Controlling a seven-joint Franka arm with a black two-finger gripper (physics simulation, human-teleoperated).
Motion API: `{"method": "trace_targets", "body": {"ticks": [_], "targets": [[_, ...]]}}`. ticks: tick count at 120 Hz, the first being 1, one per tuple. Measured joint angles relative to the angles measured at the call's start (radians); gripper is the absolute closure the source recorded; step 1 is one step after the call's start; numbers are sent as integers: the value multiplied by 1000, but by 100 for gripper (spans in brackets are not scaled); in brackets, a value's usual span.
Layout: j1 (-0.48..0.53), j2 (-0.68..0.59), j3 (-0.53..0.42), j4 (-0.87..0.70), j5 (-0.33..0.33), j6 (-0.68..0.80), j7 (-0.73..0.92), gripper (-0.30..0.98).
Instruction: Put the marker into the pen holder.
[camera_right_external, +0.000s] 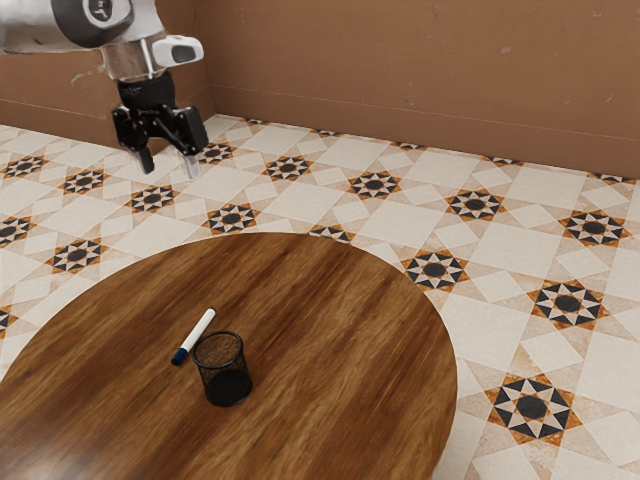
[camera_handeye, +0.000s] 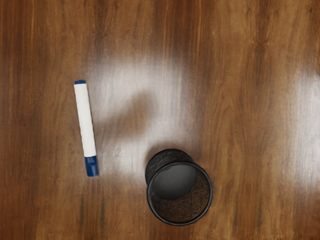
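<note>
Exterior view has my gripper (camera_right_external: 170, 170) raised high, its two fingers spread apart and pointing down, open and gripping nothing. The marker (camera_right_external: 197, 330) lies on its side on the round wooden table (camera_right_external: 350, 345), well below my fingertips and well apart from them. It has a white barrel with a blue cap at one end, and the capped end points toward the exterior view's lower left. Just beside it the pen holder (camera_right_external: 224, 374), a dark mesh cup, stands upright, with the marker outside it.

From my wrist view I look down on both from above. A gap of bare wood parts the marker from the holder, and the capped end is the nearer end to the cup. The marker's other end has a small blue tip. A soft dark shadow (camera_handeye: 132, 117) falls on the wood between the marker and the space above the holder.

The upper part of my arm (camera_right_external: 75, 25) is cut off at the exterior view's top and left edges, and the table runs out of frame at the bottom. One of my fingers looks paler than the other, perhaps from glare, though I can't be certain. Part of the cup's outer wall is hidden beneath its rim in my wrist view.
</note>
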Motion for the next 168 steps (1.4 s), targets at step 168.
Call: {"method": "trace_targets", "body": {"ticks": [168], "targets": [[56,344,78,-361,-30,553,-1,29]]}}
